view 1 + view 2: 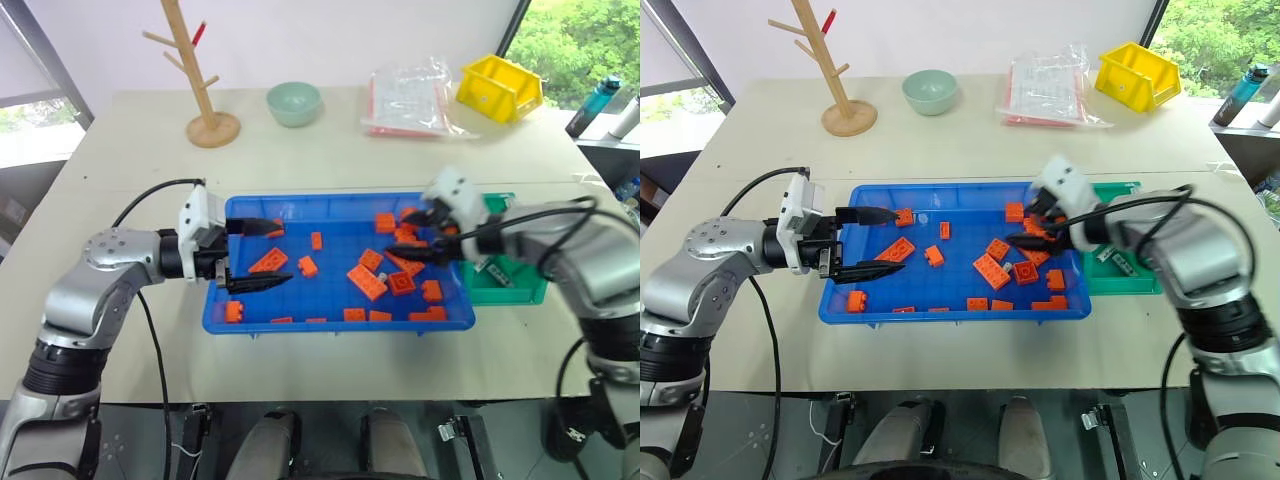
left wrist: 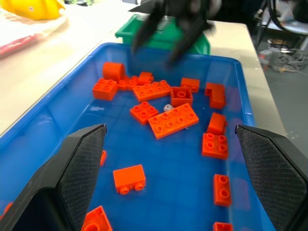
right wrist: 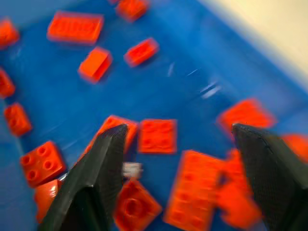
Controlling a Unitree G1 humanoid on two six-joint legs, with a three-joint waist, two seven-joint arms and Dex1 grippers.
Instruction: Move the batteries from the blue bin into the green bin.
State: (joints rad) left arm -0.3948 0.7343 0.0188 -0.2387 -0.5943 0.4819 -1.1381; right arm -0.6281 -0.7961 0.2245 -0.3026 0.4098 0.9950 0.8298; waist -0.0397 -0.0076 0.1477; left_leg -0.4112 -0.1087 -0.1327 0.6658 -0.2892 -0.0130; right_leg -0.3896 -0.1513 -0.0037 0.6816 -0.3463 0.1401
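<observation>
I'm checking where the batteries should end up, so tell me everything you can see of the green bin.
The green bin is a small, shallow container of green plastic. It stands upright on the table, right against the right end of the blue bin. Small grey pieces lie on its floor; what they are is unclear. The right arm crosses above it, hiding much of it, with the right hand over the blue bin's bricks.

A lab-like test room: a plain beige worktop (image 1: 330,150) carries sorting bins, with a wooden mug tree (image 1: 200,80) and bowl (image 1: 294,102) behind the blue bin (image 1: 335,320), windows beyond.
</observation>
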